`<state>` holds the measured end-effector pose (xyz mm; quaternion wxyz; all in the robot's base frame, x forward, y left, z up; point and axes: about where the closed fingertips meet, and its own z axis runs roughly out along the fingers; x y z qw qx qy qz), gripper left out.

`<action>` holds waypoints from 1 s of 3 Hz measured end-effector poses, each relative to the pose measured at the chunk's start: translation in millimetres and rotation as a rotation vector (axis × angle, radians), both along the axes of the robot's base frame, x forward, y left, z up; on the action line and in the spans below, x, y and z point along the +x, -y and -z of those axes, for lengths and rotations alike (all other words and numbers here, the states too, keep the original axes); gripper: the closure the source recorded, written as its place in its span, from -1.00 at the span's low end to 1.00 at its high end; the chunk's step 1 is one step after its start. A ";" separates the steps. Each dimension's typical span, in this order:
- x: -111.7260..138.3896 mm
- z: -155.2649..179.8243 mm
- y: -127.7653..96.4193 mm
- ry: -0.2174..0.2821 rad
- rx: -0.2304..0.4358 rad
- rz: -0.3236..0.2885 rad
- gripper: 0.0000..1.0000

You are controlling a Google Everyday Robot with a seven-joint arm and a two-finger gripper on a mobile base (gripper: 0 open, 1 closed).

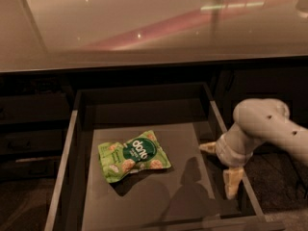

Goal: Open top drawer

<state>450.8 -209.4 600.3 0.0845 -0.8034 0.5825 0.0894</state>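
The top drawer (65, 177) stands pulled far out below the countertop, its deep grey box body open to view from above. Its front panel and handle lie at the bottom edge of the view and mostly out of sight. My gripper (220, 166) hangs over the drawer's right wall near the front. It is open and empty, with one cream fingertip (208, 147) pointing left over the drawer floor and the other (230, 183) pointing down. The white arm (269, 126) comes in from the right.
A green snack bag (133, 155) lies flat on the drawer floor, left of centre. A glossy countertop (144, 28) spans the upper half. Dark cabinet fronts (29, 124) flank the drawer on both sides.
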 end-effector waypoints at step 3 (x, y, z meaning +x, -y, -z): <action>9.7 -112.1 -16.9 0.158 0.083 -0.019 -1.00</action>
